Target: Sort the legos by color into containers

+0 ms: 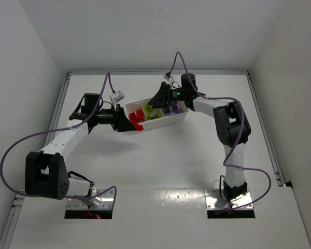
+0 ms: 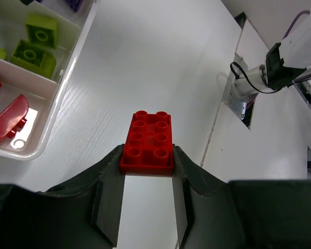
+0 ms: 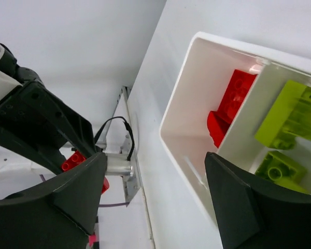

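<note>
Arms stretch out from the near edge of the table (image 1: 160,166). Both are bent at the elbow, and both reach toward the white tray (image 1: 168,123) in the middle.

My left arm goes up and then turns to the right, lying low and flat. My left claw (image 2: 147,162) is closed tight on a red brick (image 2: 147,140). The two fingers squeeze its sides, and its bumps face my wrist camera. The brick is just beside the tray's left end, outside it, with bare table under it.

My right arm climbs up high, folds at the elbow and points to the left, so my right claw (image 3: 155,155) hangs over the tray. Its fingers (image 3: 75,194) stand wide apart, and nothing is between them.

The tray has three parts. The left part holds red pieces (image 3: 233,98). The middle part holds yellow-green bricks (image 3: 290,111). The right part holds purple bricks (image 1: 172,110), but they look small from above and I cannot tell how many there are.
</note>
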`<state>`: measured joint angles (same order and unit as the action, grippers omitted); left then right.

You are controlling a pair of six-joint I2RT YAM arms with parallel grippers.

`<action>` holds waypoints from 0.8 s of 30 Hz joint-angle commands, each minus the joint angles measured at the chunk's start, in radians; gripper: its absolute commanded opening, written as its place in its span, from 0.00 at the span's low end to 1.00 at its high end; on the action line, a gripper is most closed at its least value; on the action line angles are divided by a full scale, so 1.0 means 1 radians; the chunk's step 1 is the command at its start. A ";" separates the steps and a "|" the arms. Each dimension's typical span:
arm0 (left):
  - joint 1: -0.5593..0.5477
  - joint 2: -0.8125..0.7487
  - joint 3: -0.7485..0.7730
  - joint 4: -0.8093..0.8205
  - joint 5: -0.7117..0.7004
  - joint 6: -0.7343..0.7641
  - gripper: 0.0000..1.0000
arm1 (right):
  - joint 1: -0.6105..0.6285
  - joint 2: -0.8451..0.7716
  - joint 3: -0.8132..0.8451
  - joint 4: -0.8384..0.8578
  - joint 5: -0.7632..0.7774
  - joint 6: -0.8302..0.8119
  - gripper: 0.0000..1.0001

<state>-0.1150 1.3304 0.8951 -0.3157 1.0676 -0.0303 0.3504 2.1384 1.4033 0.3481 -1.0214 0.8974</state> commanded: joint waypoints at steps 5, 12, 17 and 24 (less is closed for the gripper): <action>0.021 0.015 0.007 0.130 0.017 -0.094 0.16 | 0.019 -0.095 0.011 0.038 -0.060 -0.052 0.78; 0.049 0.079 0.007 0.303 -0.072 -0.326 0.16 | -0.011 -0.293 -0.171 -0.104 -0.082 -0.244 0.78; 0.049 0.153 0.080 0.329 -0.253 -0.483 0.14 | -0.033 -0.406 -0.257 -0.164 -0.060 -0.299 0.78; 0.038 0.283 0.171 0.265 -0.431 -0.560 0.17 | -0.074 -0.477 -0.279 -0.279 0.027 -0.370 0.78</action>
<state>-0.0780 1.5814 1.0313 -0.0517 0.7296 -0.5037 0.2916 1.7138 1.1355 0.1158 -1.0359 0.5926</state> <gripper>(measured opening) 0.423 0.775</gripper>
